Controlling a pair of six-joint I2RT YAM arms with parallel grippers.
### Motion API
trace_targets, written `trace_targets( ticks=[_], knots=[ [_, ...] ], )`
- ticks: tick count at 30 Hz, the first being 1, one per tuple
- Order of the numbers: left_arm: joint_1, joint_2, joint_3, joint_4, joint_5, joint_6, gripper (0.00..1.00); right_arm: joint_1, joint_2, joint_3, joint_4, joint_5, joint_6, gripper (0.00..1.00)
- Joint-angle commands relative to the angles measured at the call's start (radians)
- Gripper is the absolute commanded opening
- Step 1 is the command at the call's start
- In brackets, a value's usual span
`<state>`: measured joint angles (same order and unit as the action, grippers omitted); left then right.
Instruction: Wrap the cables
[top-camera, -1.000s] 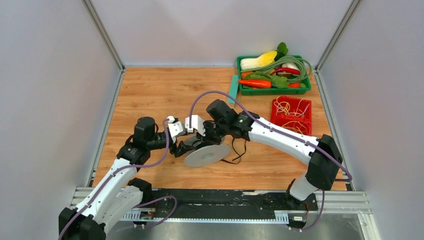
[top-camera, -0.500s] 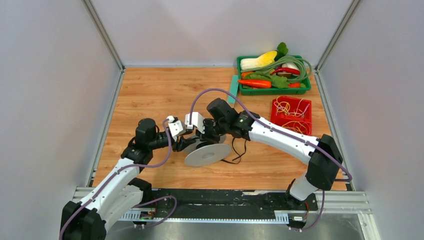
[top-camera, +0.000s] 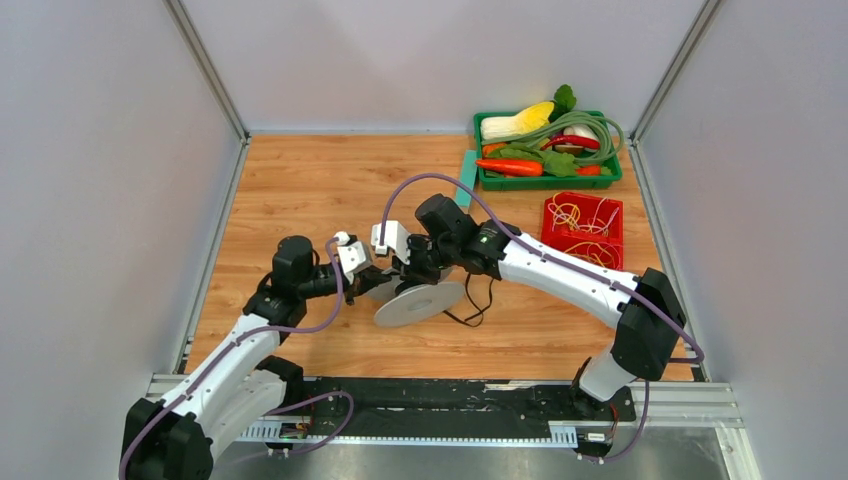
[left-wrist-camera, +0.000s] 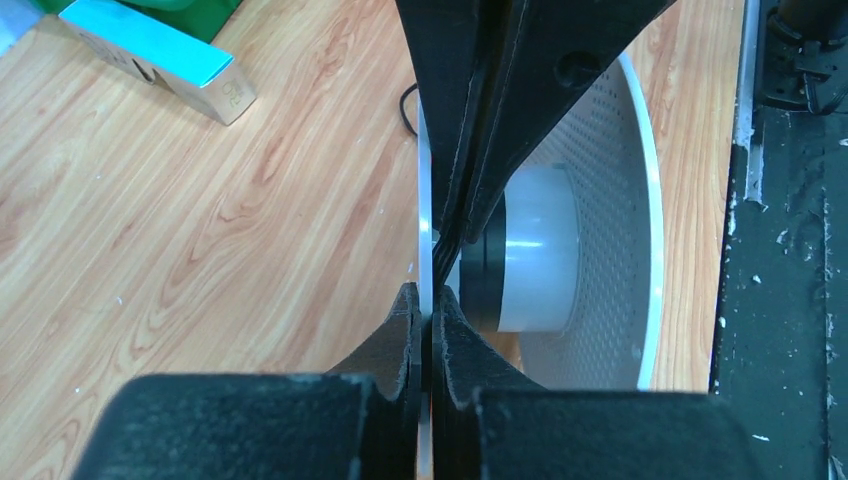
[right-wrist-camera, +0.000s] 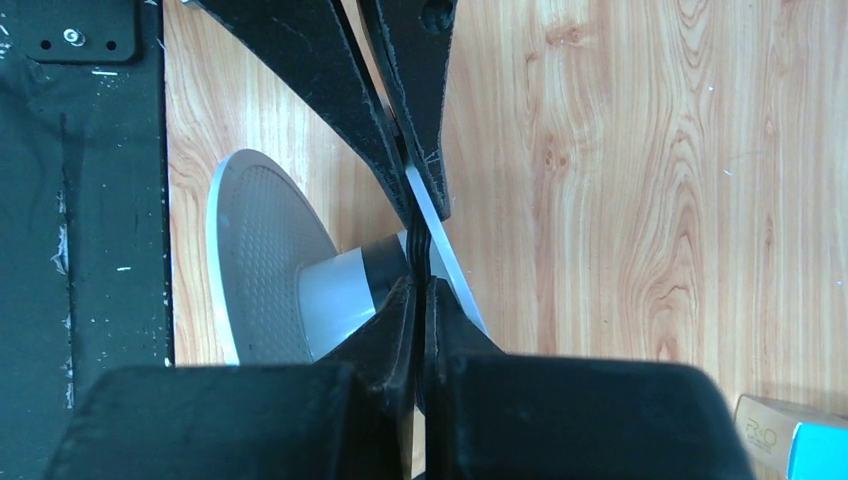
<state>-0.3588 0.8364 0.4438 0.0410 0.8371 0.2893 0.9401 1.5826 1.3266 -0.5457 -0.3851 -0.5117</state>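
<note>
A white spool with two round flanges sits tilted at mid-table. Part of the thin black cable is wound on its hub, and a loose loop of the cable lies on the wood to the spool's right. My left gripper is shut on the thin edge of one flange. From the opposite side my right gripper is shut on the black cable just beside that flange. The two grippers' fingertips nearly meet over the spool.
A green tray of toy vegetables with a green hose stands at the back right. In front of it is a red basket of rubber bands. A teal box lies left of the tray. The black base rail runs along the near edge.
My left gripper has closed on the spool's flange. The spool has shifted slightly right and tilted. The right gripper stays shut.
</note>
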Motion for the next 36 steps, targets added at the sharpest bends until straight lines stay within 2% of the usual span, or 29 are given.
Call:
trace_targets(
  ticks=[1,2,6,10,13,18,22,25,29,36],
  knots=[
    [0.001,-0.026,0.022,-0.016,0.023,0.004,0.00,-0.015,-0.038,0.000,0.033,0.009,0.039,0.02],
    [0.001,-0.029,0.027,-0.033,0.023,0.005,0.00,-0.018,-0.042,0.000,0.027,0.009,0.042,0.05],
    [0.001,-0.062,0.042,-0.110,0.004,0.005,0.00,-0.032,-0.061,0.008,-0.013,0.000,0.056,0.40],
    [0.003,-0.112,0.052,-0.196,0.000,0.019,0.00,-0.086,-0.110,0.022,-0.049,-0.044,0.088,0.53],
    [0.003,-0.137,0.062,-0.253,-0.029,0.001,0.00,-0.139,-0.150,0.031,-0.065,-0.084,0.120,0.69],
    [0.009,-0.160,0.116,-0.300,-0.159,-0.163,0.00,-0.269,-0.222,-0.010,-0.040,-0.124,0.200,0.90],
    [0.017,-0.213,0.154,-0.314,-0.190,-0.283,0.00,-0.408,-0.280,-0.092,-0.004,-0.167,0.248,0.97],
    [0.020,-0.246,0.200,-0.343,-0.236,-0.340,0.00,-0.477,-0.318,-0.150,0.015,-0.181,0.245,0.97],
    [0.032,-0.234,0.317,-0.426,-0.297,-0.389,0.00,-0.492,-0.366,-0.213,0.039,-0.178,0.216,0.98],
    [0.076,-0.180,0.498,-0.496,-0.331,-0.556,0.00,-0.483,-0.450,-0.372,0.131,-0.293,0.148,0.99]
  ],
)
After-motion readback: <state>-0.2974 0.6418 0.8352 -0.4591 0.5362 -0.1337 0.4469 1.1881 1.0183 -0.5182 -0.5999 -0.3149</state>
